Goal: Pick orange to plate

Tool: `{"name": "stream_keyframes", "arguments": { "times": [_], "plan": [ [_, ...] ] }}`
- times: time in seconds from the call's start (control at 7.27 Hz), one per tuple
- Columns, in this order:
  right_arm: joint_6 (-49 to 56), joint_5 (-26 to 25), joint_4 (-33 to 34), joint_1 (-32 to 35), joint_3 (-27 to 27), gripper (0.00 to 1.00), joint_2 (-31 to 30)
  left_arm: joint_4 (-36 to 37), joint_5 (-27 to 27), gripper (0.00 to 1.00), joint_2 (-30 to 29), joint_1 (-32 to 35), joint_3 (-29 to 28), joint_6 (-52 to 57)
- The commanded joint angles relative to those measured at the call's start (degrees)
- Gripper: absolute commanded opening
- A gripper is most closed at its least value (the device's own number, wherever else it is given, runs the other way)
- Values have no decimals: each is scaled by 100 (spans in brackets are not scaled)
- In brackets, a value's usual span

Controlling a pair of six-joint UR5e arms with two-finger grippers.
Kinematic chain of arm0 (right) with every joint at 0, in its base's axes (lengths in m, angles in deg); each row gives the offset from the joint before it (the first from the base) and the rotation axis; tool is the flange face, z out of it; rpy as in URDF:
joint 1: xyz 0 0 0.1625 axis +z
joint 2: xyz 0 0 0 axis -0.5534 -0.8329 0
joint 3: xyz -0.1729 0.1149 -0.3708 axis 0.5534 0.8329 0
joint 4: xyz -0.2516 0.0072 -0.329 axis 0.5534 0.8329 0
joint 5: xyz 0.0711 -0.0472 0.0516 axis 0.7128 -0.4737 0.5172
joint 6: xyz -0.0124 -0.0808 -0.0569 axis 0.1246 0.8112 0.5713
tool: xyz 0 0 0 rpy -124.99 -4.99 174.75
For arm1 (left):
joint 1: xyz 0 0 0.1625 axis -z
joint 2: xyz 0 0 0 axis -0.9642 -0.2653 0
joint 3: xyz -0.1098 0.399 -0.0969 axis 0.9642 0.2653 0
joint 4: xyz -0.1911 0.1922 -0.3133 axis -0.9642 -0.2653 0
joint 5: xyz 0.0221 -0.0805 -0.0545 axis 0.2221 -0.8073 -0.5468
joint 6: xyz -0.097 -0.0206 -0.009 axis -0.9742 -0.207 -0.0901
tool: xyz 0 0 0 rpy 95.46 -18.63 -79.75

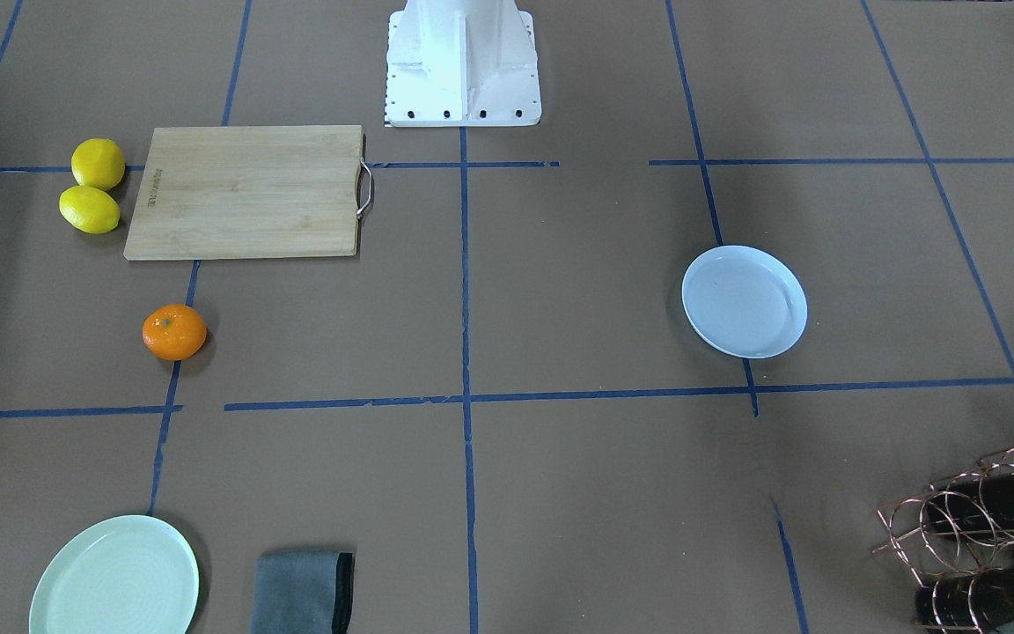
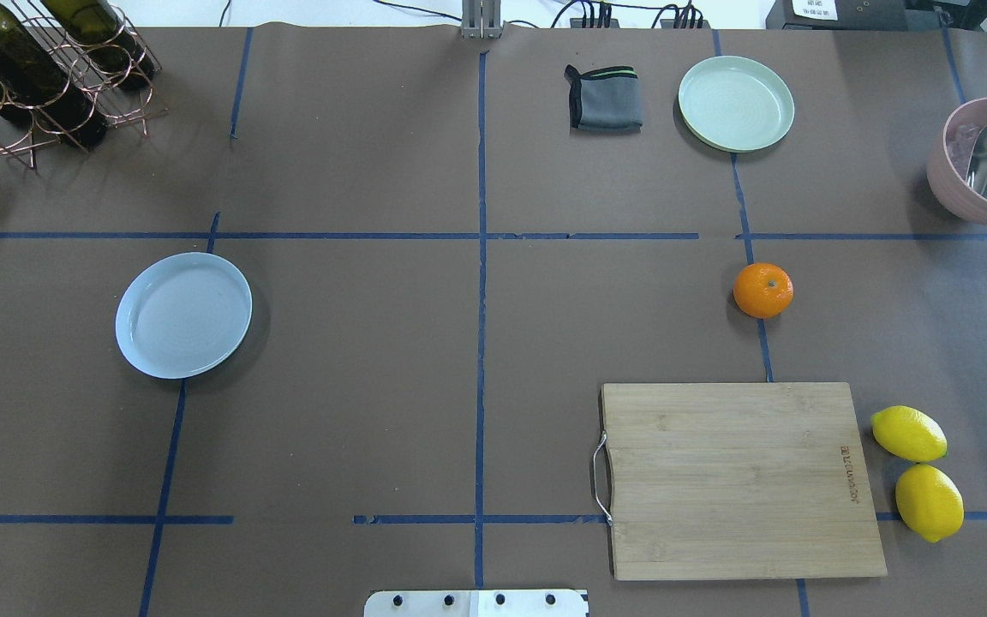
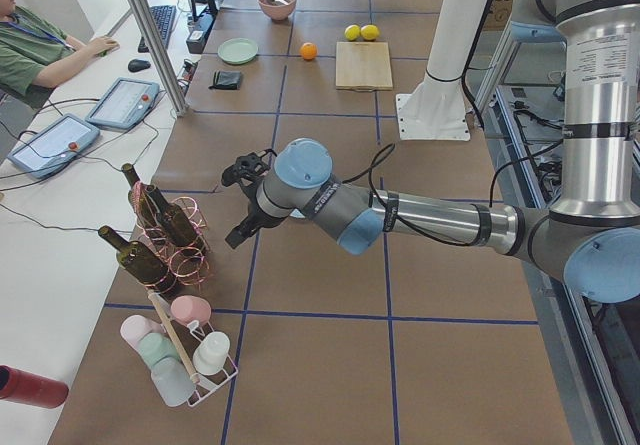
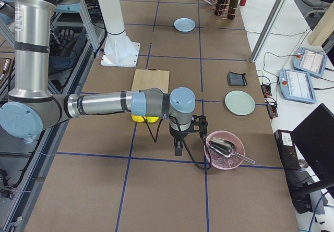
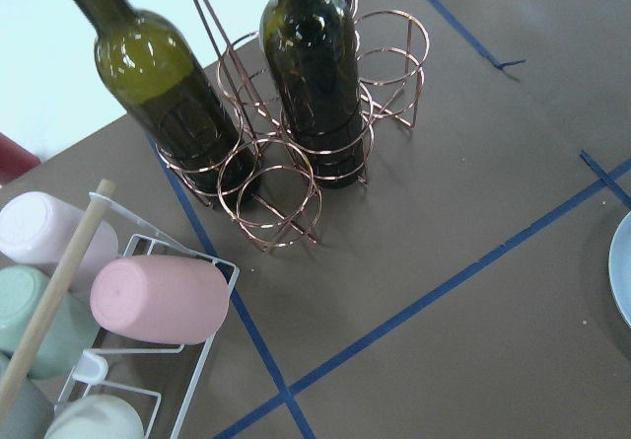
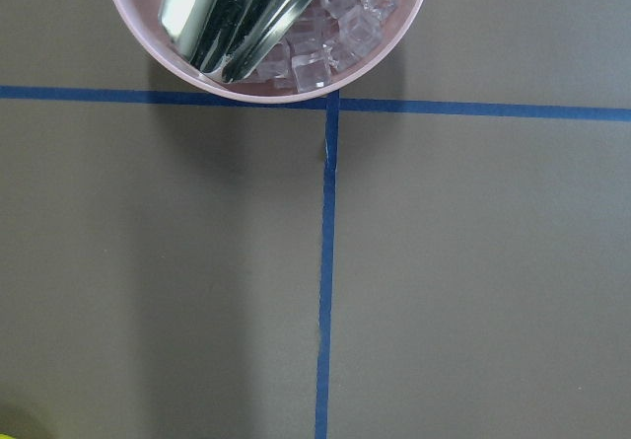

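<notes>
The orange [image 2: 763, 290] rests on the brown table, on the right half of the overhead view, beyond the cutting board; it also shows as the orange [image 1: 174, 332] in the front view. The bluish-white plate [image 2: 183, 314] lies empty on the left half, and a sliver of the plate [image 5: 625, 271] edges into the left wrist view. My left gripper [image 3: 240, 205] hovers near the wine rack, and my right gripper [image 4: 178, 146] hangs beside the pink bowl. Both show only in side views, and they are wide open.
A bamboo cutting board [image 2: 738, 480] and two lemons [image 2: 908, 433] lie near the robot on the right. Farther off are a mint plate [image 2: 736, 103], a grey cloth [image 2: 603, 98] and a pink bowl [image 2: 982, 163] with ice and a scoop. A wine rack [image 2: 39, 68] stands far left.
</notes>
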Motion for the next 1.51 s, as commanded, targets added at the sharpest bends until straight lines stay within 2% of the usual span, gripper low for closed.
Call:
{"name": "stream_keyframes", "arguments": {
  "times": [0.0,0.14,0.41,0.55,0.69,0.83,1.1,1.24,1.38],
  "plan": [
    [0,-3,0,0,6,100,5,-629,-253,100,149,-1052,56,-1844],
    [0,-3,0,0,-2,100,5,-1179,478,100,157,-1754,83,-3016],
    [0,-3,0,0,-2,100,13,-1395,1982,100,158,-3012,119,-4786],
    [0,-3,0,0,6,100,13,-1439,2310,82,158,-3296,127,-5664],
    [0,-3,0,0,-2,100,13,-1491,2549,71,158,-3612,93,-6230],
    [0,-3,0,0,-2,100,13,-1501,3021,71,149,-4077,-3,-6636],
    [0,6,0,0,-2,100,13,-1510,3507,70,35,-4555,-249,-7060],
    [0,6,0,0,-2,100,13,-1510,3744,60,0,-4756,-329,-7349],
    [0,6,0,0,-2,100,13,-1510,3868,54,-131,-4854,-477,-7535]
  ]
}}
